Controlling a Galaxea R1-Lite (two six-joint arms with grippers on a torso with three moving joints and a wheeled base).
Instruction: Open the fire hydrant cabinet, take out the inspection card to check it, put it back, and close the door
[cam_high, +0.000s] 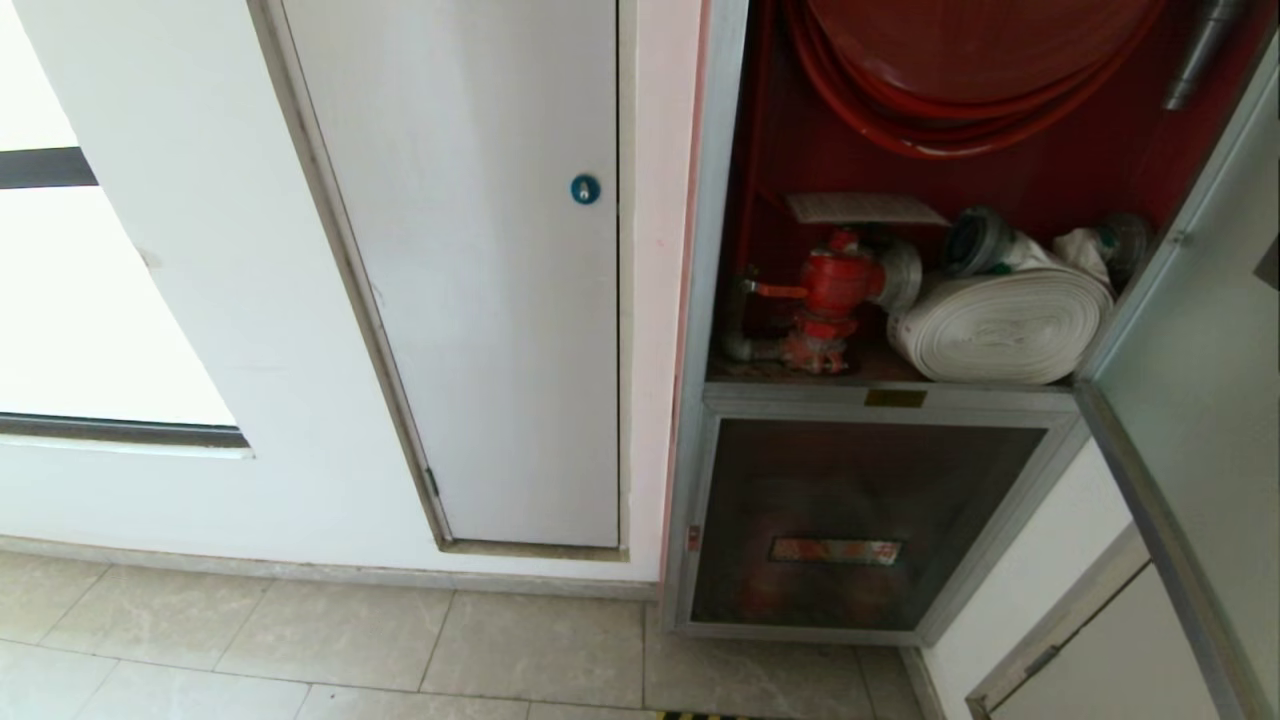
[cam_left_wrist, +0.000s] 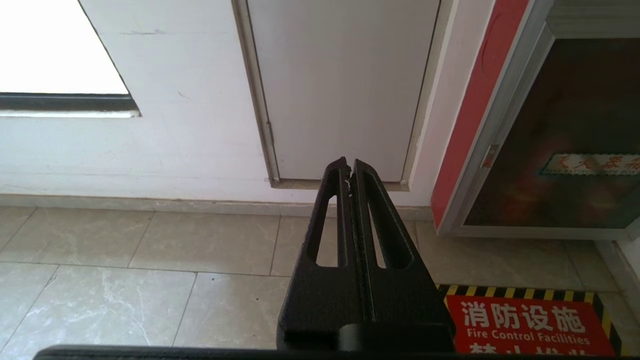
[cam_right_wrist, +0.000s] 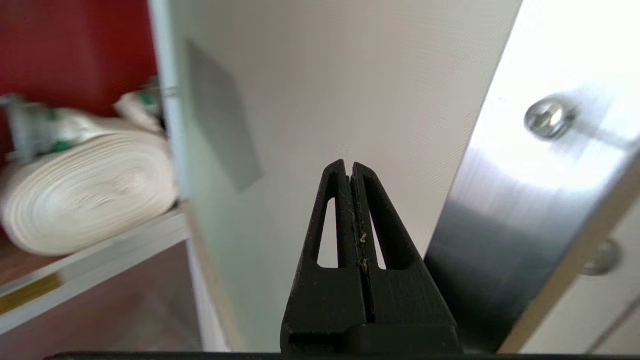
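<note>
Card (cam_high: 864, 208) lies flat atop the red valve (cam_high: 835, 285) inside the open cabinet (cam_high: 712, 300), door (cam_high: 1195, 330) swung wide at right. Right hand (cam_right_wrist: 353, 167) is pressed closed, holding nothing, beside the door's inner face; left hand (cam_left_wrist: 348, 165) likewise closed and empty, parked low. Judged thin, light and bendy: pinch its overhanging near edge.

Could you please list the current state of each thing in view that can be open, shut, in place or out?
fire hydrant cabinet: open.
door: swung open to the right.
inspection card: inside, lying above the red valve.
white hose: rolled up on the shelf.
white panel door: shut.
lower glass panel: shut.
left hand: shut, empty.
right hand: shut, empty, facing the door.
</note>
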